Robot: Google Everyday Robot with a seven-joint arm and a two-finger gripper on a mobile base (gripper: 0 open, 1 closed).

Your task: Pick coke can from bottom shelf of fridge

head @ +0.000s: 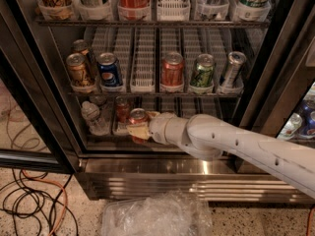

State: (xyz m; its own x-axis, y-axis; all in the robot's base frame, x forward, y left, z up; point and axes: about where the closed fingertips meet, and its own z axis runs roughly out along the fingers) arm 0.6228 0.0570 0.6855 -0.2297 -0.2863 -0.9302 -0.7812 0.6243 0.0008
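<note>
The coke can [138, 117], small and red with a silver top, is held in my gripper at the front of the bottom shelf [173, 104] of the fridge [162, 178]. My gripper [140, 124] reaches in from the right on a white arm and is shut on the can, with tan fingers [139, 131] around its body. A second small red can [122, 110] stands just behind it, deeper in the same lane. A clear water bottle [93, 117] stands to the left of both.
The shelf above holds an orange-red can [172, 69], a green can [202, 71], a blue can [109, 70], a silver can [231, 69] and brown cans [78, 70]. Cables [27, 200] and a plastic bag [152, 215] lie on the floor. The dark door frame [34, 112] stands left.
</note>
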